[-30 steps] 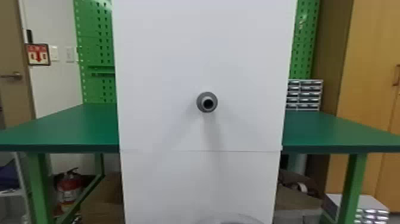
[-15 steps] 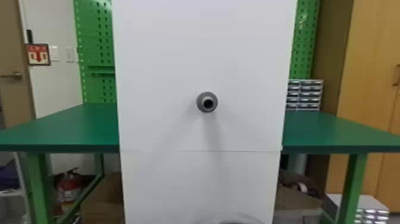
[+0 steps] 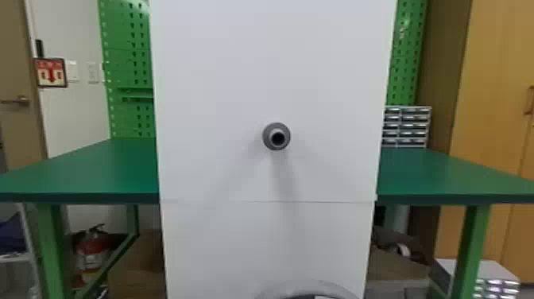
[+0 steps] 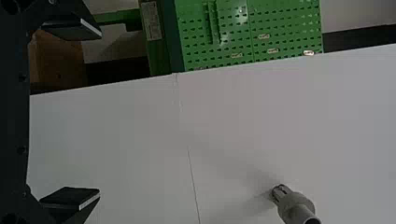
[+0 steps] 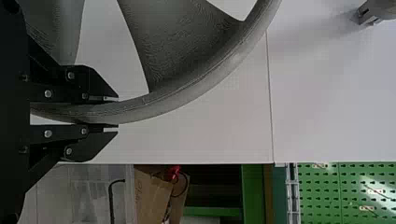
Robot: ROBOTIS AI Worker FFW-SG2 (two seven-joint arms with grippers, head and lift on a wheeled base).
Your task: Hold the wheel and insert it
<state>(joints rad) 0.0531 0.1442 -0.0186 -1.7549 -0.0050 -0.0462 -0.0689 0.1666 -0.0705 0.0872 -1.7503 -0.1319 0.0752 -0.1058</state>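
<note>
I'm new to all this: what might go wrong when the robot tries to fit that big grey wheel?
The right gripper pinches the big grey wheel at its rim, so the wheel could twist or slip.
The open left gripper isn't steadying it, so it might sag.
The wheel is below the round grey peg on the white panel; poorly aligned, it might knock the peg.

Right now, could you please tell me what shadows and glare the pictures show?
Head view: soft shadows fan down the white panel from the peg; left wrist view: two faint shadows spread from the peg's base; right wrist view: bright glare on the green pegboard.
</note>
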